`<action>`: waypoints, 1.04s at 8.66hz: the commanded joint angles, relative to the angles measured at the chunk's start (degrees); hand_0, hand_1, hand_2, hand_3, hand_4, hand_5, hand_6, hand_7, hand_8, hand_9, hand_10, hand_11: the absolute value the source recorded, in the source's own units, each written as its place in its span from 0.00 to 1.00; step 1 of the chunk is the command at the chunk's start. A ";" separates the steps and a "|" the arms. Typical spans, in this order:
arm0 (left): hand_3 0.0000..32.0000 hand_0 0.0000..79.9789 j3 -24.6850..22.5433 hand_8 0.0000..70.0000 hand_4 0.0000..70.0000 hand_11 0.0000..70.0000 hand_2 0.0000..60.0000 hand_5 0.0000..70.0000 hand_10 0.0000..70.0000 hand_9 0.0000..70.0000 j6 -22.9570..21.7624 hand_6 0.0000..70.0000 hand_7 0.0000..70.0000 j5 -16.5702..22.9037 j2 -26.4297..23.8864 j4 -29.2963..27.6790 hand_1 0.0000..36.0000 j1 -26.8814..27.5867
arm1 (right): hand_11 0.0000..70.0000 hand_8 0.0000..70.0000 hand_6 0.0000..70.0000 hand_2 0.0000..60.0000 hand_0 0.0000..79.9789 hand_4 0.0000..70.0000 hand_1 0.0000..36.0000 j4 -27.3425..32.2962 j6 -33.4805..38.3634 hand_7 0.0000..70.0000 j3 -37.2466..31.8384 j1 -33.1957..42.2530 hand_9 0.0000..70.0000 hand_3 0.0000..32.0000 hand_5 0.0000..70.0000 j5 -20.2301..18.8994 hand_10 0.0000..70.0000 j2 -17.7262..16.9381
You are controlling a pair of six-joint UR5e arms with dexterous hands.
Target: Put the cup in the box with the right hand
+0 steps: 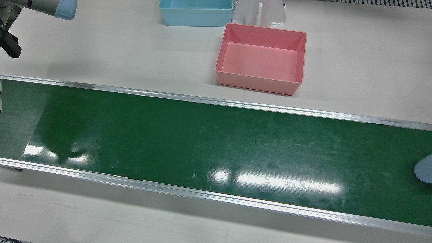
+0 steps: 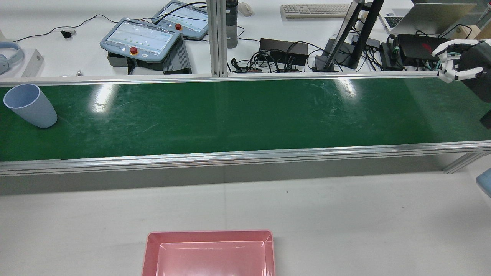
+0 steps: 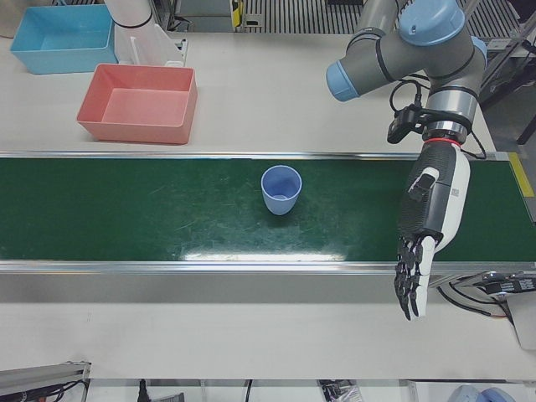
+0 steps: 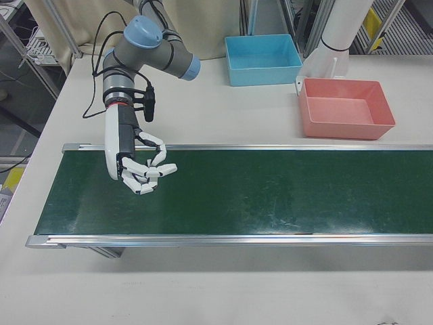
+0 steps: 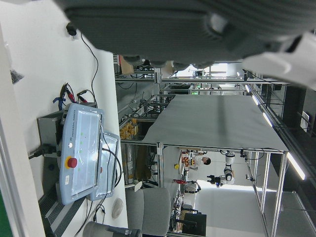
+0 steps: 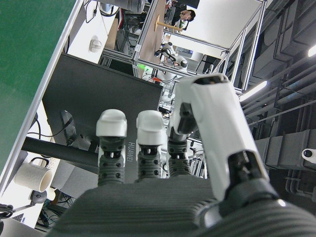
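Pink box nearest, empty. Cup upright at belt's far left. Right hand empty, fingers loosely curled, well apart: open wider, approach sideways. Left hand flat, idle.

**Left hand camera looks off the table**

The left hand fills twelve o'clock as a dark blurred bulk. At eight o'clock two pendants lie overlapping, one with a red button. A chair sits at six o'clock.

Pale blue cup, green belt, pink box, light-blue box.
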 commanded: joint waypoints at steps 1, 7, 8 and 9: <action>0.00 0.00 0.00 0.00 0.00 0.00 0.00 0.00 0.00 0.00 0.00 0.00 0.00 0.00 0.00 0.00 0.00 0.00 | 1.00 1.00 0.55 1.00 1.00 0.46 1.00 0.01 -0.06 1.00 -0.40 -0.34 1.00 0.00 0.39 0.02 0.83 0.03; 0.00 0.00 0.00 0.00 0.00 0.00 0.00 0.00 0.00 0.00 0.00 0.00 0.00 0.00 0.00 0.00 0.00 0.00 | 1.00 1.00 0.54 1.00 1.00 0.48 1.00 -0.07 -0.06 1.00 -0.49 -0.34 1.00 0.00 0.38 0.02 0.82 0.12; 0.00 0.00 0.00 0.00 0.00 0.00 0.00 0.00 0.00 0.00 0.00 0.00 0.00 0.00 0.00 0.00 0.00 0.00 | 1.00 1.00 0.54 1.00 1.00 0.48 1.00 -0.07 0.03 1.00 -0.49 -0.34 1.00 0.00 0.38 0.02 0.82 0.12; 0.00 0.00 0.00 0.00 0.00 0.00 0.00 0.00 0.00 0.00 0.00 0.00 0.00 0.00 -0.08 0.00 0.00 0.00 | 1.00 1.00 0.54 1.00 1.00 0.48 1.00 -0.07 -0.06 1.00 -0.41 -0.26 1.00 0.00 0.38 0.02 0.81 0.12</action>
